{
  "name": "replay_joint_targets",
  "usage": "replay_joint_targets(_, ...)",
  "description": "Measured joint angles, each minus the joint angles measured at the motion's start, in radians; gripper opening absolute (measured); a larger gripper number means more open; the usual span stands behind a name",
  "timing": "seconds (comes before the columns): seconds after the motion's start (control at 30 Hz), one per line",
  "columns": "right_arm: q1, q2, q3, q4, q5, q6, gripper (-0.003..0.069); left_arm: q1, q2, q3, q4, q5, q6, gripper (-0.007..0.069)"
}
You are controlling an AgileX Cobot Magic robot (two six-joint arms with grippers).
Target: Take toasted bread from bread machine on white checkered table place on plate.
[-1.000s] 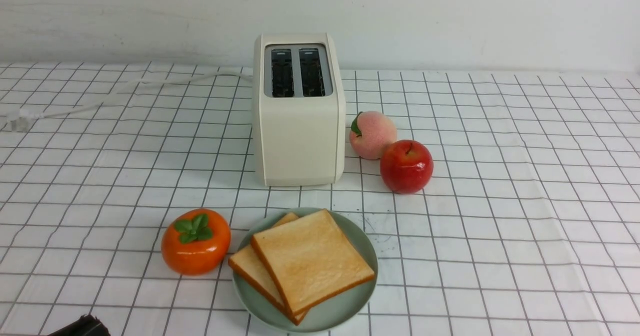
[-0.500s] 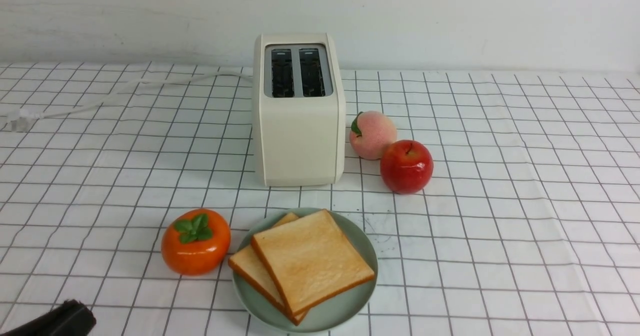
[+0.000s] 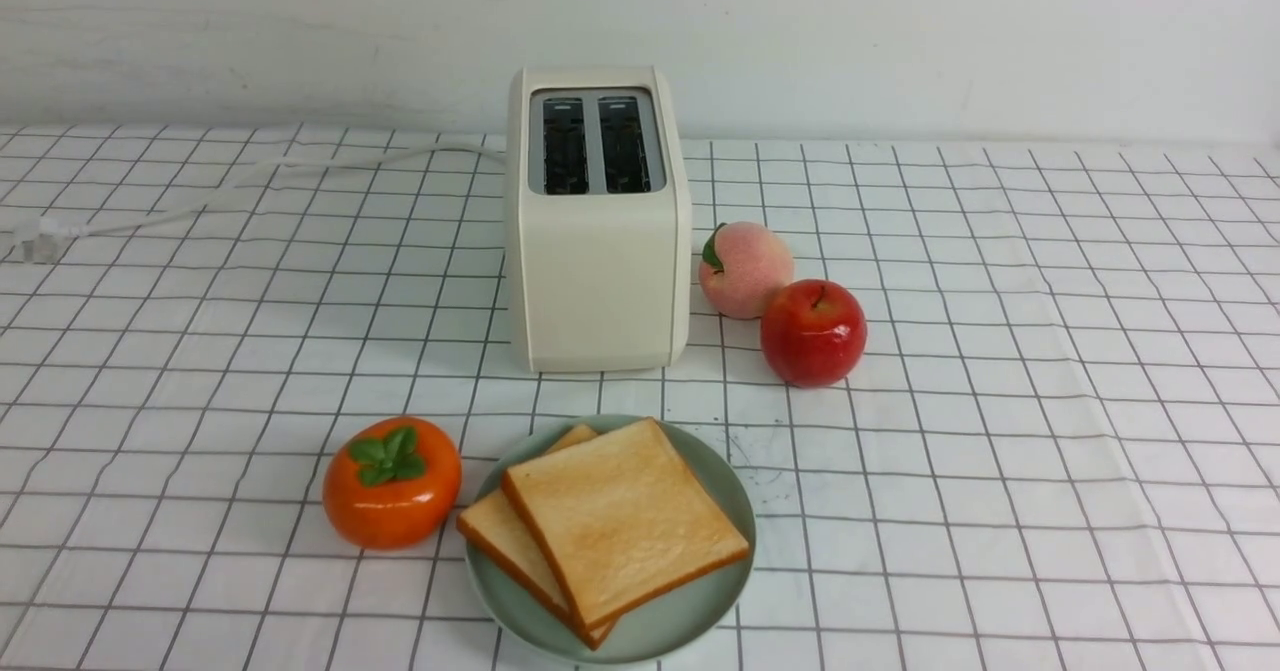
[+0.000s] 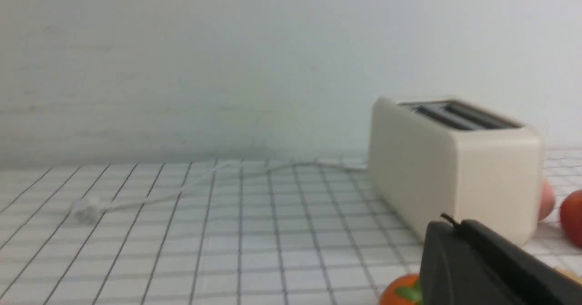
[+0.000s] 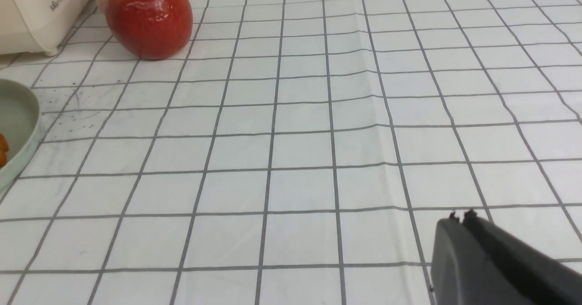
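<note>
Left hand (image 4: 454, 225), right hand (image 5: 459, 218) both pinched together, empty; toasted bread (image 3: 620, 516) apart, on plate (image 3: 700, 611).

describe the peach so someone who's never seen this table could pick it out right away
Find the cream toaster standing at the back of the checkered table. Two round fruits sit on its right; the peach is the pale pink one nearer the toaster, behind the glossy red apple.
</note>
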Motion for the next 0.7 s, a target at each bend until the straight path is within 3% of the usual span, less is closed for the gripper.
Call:
replay_joint_targets(0.13,0.0,0.0,0.0,0.0,0.0,0.0,0.0,0.086,-0.071,0.055,0.215,0.184,-0.252,-0.0013)
replay_joint_targets(0.17,0.0,0.0,0.0,0.0,0.0,0.0,0.0,0.086,-0.072,0.056,0.223,0.184,-0.262,-0.0013)
replay_joint_targets(0.23,0.0,0.0,0.0,0.0,0.001,0.0,0.0002,0.099,-0.079,0.061,0.302,0.396,-0.38,-0.0013)
replay_joint_targets(0.7,0.0,0.0,0.0,0.0,0.001,0.0,0.0013,0.099,-0.079,0.062,0.315,0.429,-0.439,-0.0013)
